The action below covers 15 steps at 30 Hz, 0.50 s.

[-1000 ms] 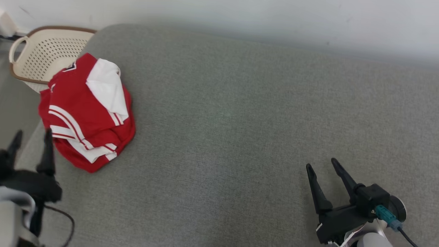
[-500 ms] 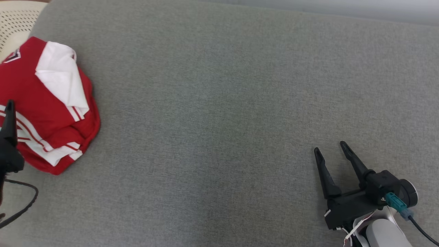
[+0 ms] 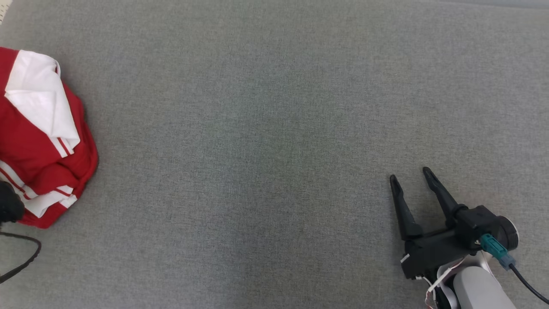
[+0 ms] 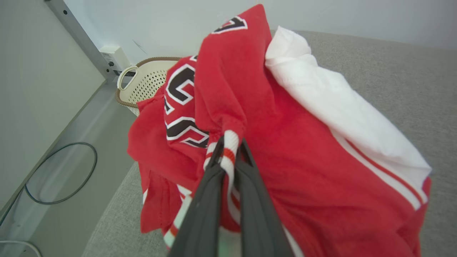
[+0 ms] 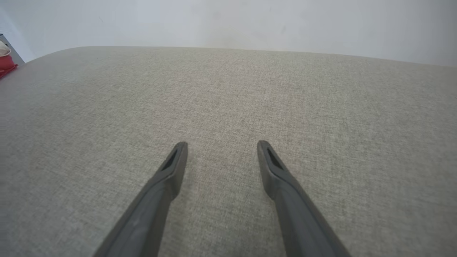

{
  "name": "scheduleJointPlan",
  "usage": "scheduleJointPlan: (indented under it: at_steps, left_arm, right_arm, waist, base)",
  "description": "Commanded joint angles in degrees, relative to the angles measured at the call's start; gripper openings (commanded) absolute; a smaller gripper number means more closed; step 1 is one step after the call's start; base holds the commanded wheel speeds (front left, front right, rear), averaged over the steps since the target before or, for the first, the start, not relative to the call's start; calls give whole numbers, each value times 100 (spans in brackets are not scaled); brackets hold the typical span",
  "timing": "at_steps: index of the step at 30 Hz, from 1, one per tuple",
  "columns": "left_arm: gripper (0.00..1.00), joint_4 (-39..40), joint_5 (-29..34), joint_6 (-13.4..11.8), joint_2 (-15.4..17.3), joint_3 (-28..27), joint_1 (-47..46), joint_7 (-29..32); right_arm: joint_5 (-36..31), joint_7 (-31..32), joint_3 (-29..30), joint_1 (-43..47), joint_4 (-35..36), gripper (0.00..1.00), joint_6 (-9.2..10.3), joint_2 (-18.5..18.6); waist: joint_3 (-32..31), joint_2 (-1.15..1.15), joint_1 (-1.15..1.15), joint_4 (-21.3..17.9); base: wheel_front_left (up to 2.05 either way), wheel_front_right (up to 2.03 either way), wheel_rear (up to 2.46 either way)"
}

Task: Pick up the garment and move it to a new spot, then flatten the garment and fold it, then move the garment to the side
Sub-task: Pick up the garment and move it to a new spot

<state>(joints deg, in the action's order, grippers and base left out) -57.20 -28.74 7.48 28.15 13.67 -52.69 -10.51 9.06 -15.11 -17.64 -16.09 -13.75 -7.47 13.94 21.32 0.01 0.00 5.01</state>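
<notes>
At the far left edge of the head view, the red garment (image 3: 30, 154) sits heaped on the grey upholstered surface (image 3: 274, 128), with a white panel folded over its top and red-and-white striped trim along its lower side. Seen from the left wrist, the left gripper (image 4: 231, 143) has its jaws closed tight on a white-and-red striped band of the garment, the cloth pinched between the two dark fingers (image 4: 203, 200). Black figures outlined in white show on the red cloth just left of the grip. Behind the heap, a cream perforated basket (image 4: 146, 78) with a brown rim stands past the end of the surface near the wall, and a dark cable (image 4: 82, 178) loops on the floor below. The right gripper (image 3: 409, 174) is well apart from the garment, at the lower right of the head view. Its jaws stand wide with nothing between them, over bare grey fabric; whether the tips touch it I cannot tell.
</notes>
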Motion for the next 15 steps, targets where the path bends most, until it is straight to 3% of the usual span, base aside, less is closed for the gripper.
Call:
scheduleJointPlan:
  at_steps: [1,9,15]
  left_arm:
    - [0,100,96,-1,134,180,-84,-167]
    - [0,1048,515,-2,394,609,-531,-477]
    - [0,2248,497,-1,170,845,-762,-472]
  right_arm:
    - [13,-8,2,-85,0,100,-4,-66]
    - [72,-7,9,54,-110,100,-4,-225]
    - [167,-7,20,198,-145,100,-4,-403]
  waist:
    - [-65,-1,0,-28]
    - [-369,-1,0,-25]
    - [-743,-1,0,-126]
  base:
    - [0,0,0]
    - [0,0,0]
    - [0,0,0]
